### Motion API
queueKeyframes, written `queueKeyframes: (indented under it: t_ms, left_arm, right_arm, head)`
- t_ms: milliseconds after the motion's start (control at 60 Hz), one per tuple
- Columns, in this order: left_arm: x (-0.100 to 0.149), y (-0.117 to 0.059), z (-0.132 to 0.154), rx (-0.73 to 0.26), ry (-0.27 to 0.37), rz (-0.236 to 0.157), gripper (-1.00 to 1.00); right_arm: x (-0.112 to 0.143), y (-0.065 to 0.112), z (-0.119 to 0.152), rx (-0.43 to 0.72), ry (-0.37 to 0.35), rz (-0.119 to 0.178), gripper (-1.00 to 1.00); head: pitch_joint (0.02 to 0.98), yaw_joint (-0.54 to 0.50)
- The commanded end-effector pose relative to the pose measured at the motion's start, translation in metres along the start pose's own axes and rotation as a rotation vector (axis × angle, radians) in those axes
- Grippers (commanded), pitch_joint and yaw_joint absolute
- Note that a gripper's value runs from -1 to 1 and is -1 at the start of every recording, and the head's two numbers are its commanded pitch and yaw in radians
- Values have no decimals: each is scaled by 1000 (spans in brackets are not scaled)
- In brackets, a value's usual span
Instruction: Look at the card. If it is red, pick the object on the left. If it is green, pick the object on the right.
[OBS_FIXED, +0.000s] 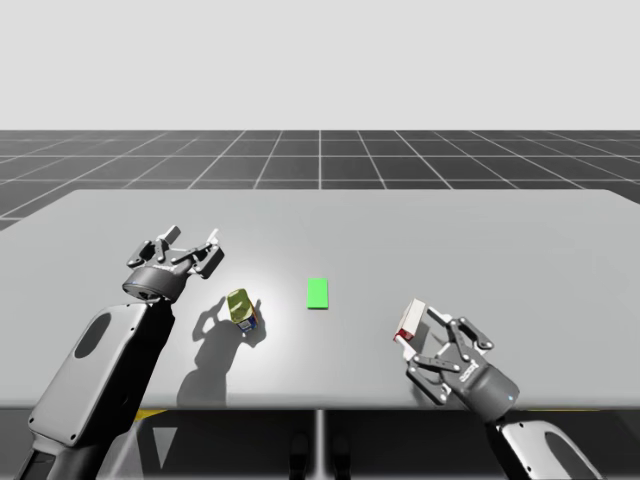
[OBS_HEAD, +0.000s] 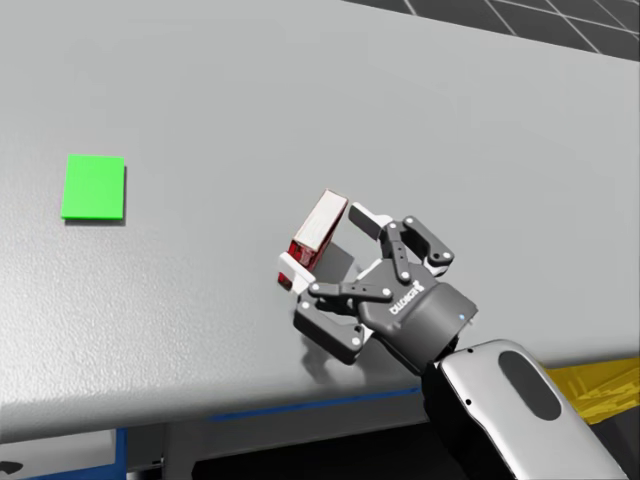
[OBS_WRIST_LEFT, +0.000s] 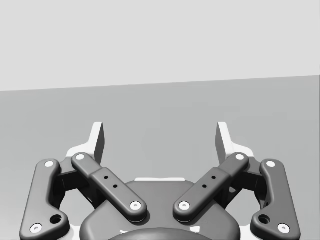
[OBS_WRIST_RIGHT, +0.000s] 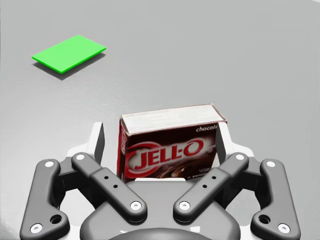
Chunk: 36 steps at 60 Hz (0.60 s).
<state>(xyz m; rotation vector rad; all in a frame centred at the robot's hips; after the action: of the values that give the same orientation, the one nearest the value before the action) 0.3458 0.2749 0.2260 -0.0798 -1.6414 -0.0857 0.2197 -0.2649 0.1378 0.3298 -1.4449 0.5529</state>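
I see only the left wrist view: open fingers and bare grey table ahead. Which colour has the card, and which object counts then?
Observer: The card is green and lies flat near the middle of the table, so the object on the right counts.
Operator: What is it, and is my right gripper near?
Observer: A red box, between the open fingers of the right gripper; one finger is apart from it.
Operator: And on the left?
Observer: A yellowish can, apart from the left gripper, toward the card.
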Motion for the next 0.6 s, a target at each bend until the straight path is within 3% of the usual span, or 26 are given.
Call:
queueKeyframes:
  t_ms: [17,600]
  left_arm:
    - [-1,0,-1,-4,0,-1,-1000]
    - [-1,-1,-2,-8,0,-4,-1000]
  right_arm:
    - [-3,-7,-11,-10,32,5,-1000]
    - [-8,-13,-40,24,121,25,-1000]
  head:
    - [922,-370]
    - [920,-359]
